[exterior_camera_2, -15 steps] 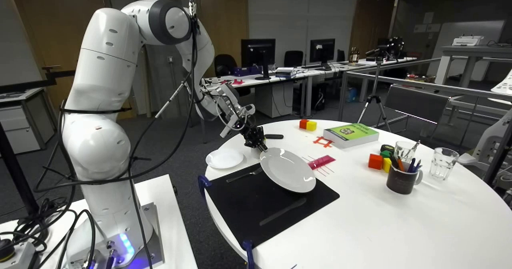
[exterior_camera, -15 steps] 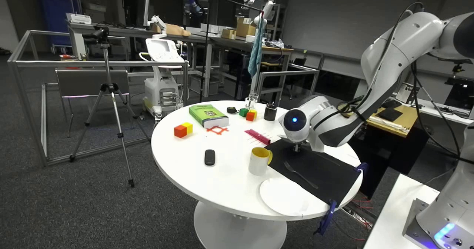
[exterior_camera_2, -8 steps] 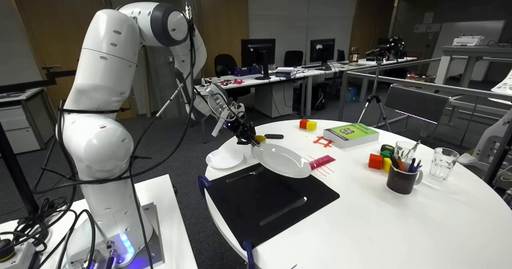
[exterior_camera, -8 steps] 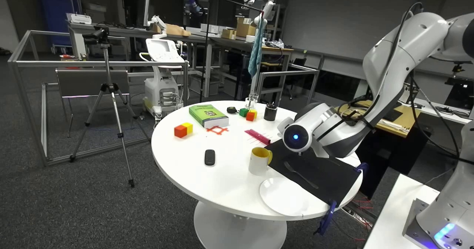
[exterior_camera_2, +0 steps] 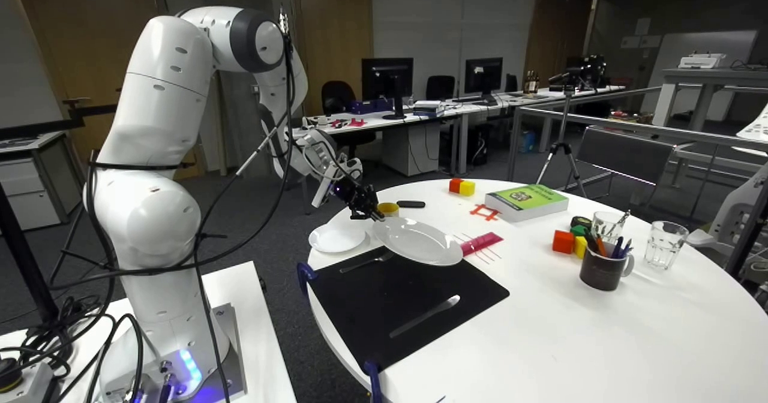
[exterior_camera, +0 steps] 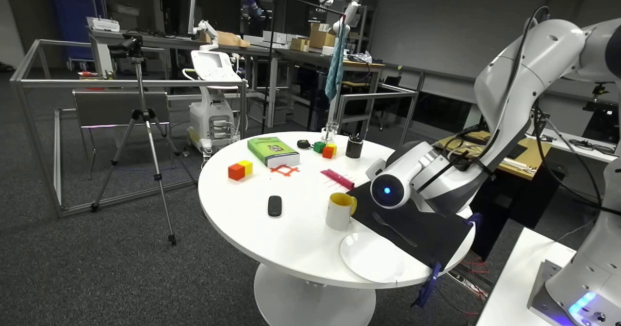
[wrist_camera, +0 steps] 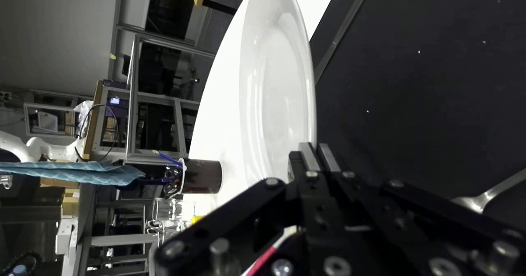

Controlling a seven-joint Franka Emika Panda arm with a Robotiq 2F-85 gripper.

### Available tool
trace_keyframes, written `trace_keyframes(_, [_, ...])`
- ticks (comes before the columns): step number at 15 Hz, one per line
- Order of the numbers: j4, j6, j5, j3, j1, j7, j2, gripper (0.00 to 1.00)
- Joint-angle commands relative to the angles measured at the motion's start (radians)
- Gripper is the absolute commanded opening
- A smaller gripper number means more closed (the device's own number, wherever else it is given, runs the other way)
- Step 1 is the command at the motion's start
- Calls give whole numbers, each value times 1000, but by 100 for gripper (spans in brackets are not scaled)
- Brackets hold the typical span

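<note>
The jaws pinch the rim of a large white plate, which fills the upper middle of the wrist view. In an exterior view it extends from them across the centre of the frame, tilted and seemingly raised over a black mat; the thin edge is likely what lets so narrow a grip take it. Two blue clamps, one at lower centre, presumably stop the mat sliding on the table. A fork and a knife lie flat on the mat, well apart. At the right a dark mug serves to prop pens up. The green book at upper right has lettering on its cover, too small to read; no brand can be made out.
</note>
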Motion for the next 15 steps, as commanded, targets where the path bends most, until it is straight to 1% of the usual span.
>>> trace_keyframes(1, [-6,-98,26,6,6,53,-18,1])
trace_keyframes(5, [1,-112,68,-2,-2,148,-18,1])
trace_keyframes(6, [3,-46,54,10,-13,110,10,1])
trace_keyframes(7, [3,-38,55,9,-14,116,13,4])
trace_keyframes(14, [10,-20,56,8,-12,115,41,4])
trace_keyframes(15, [10,-20,56,8,-12,115,41,1])
